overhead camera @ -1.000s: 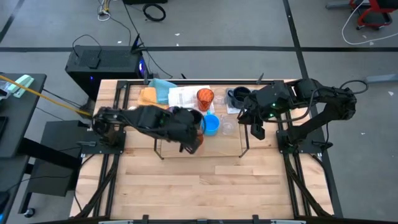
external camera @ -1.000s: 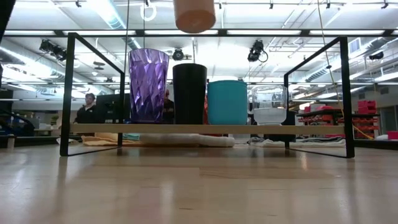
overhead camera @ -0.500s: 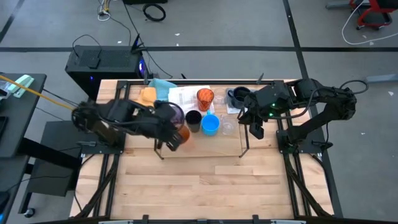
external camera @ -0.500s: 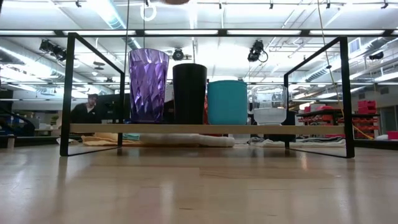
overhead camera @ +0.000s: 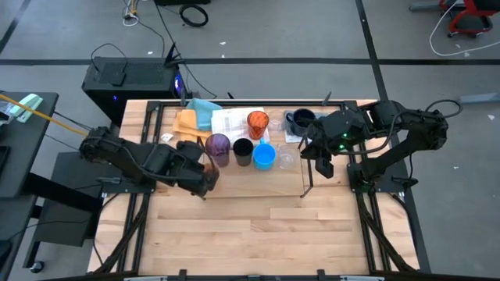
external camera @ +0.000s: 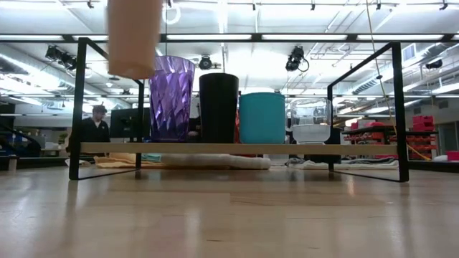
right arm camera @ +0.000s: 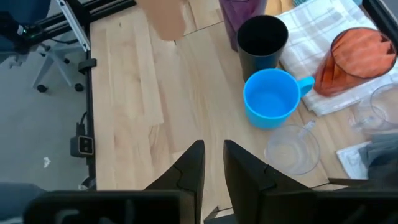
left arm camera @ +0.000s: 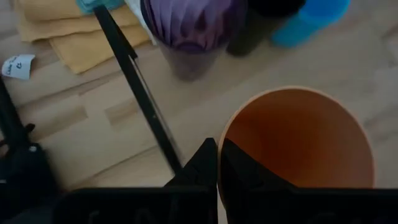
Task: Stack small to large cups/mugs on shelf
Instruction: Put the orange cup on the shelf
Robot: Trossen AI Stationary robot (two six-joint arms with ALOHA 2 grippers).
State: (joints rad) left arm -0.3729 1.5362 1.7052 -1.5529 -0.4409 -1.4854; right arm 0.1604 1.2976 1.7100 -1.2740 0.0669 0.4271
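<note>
Four views, taken at the same moment.
High view, left arm: left gripper [overhead camera: 205,178] sits left of centre at the near-left corner of the shelf [overhead camera: 305,168], its jaws closed on the rim of an orange cup [left arm camera: 297,140].
High view, cups: purple cup [overhead camera: 218,147], black cup [overhead camera: 243,150] and blue mug [overhead camera: 266,156] stand in a row at mid-frame, a clear glass mug [overhead camera: 286,159] just right of them.
High view, behind the row: a second orange cup [overhead camera: 258,123] stands on a white towel [overhead camera: 230,121]; a dark navy mug [overhead camera: 301,119] is to its right; yellow cloths [overhead camera: 186,121] lie to the left.
High view, right arm: right gripper [overhead camera: 322,165] hangs at the shelf's right end, right of centre, holding nothing.
Low view: the held orange cup hangs at upper left, in front of the purple cup; the four cups stand in a row on the shelf's board; a person [external camera: 93,125] sits far behind at left.
Left wrist view: jaws pinch the orange cup's rim; the shelf's black rod runs beside it over the counter [left arm camera: 81,118].
Right wrist view: jaws stand narrowly apart and empty above the counter, blue mug and clear glass mug beyond them.
</note>
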